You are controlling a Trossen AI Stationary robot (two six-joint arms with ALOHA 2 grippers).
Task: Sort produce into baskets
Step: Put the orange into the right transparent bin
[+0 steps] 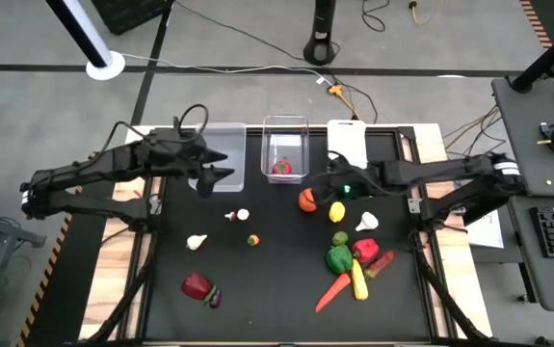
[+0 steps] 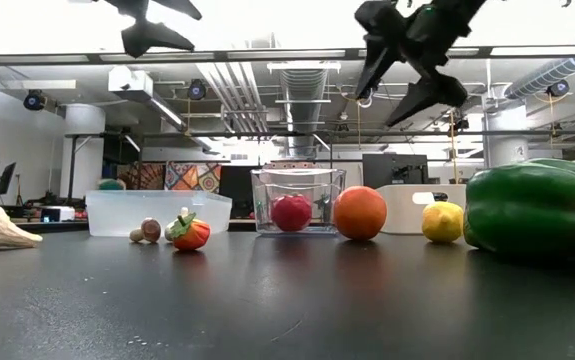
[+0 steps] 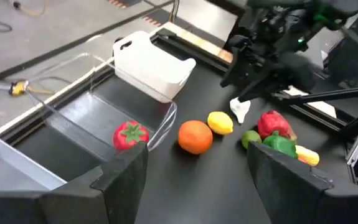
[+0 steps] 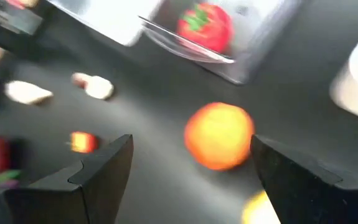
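Only 1 red fruit [image 1: 281, 168] sits in the middle basket [image 1: 285, 125]. The rest lies on the table [image 1: 267, 289]. Left gripper [image 1: 217, 176] and right gripper [image 1: 327, 180] hang released, holding nothing.

Left claw [image 1: 221, 176] and right claw [image 1: 329, 181] hover, spread.

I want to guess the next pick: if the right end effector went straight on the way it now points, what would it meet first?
Most likely the orange: it lies on the table centred ahead of the open right end effector, short of the clear bin holding a tomato. Depth is uncertain.
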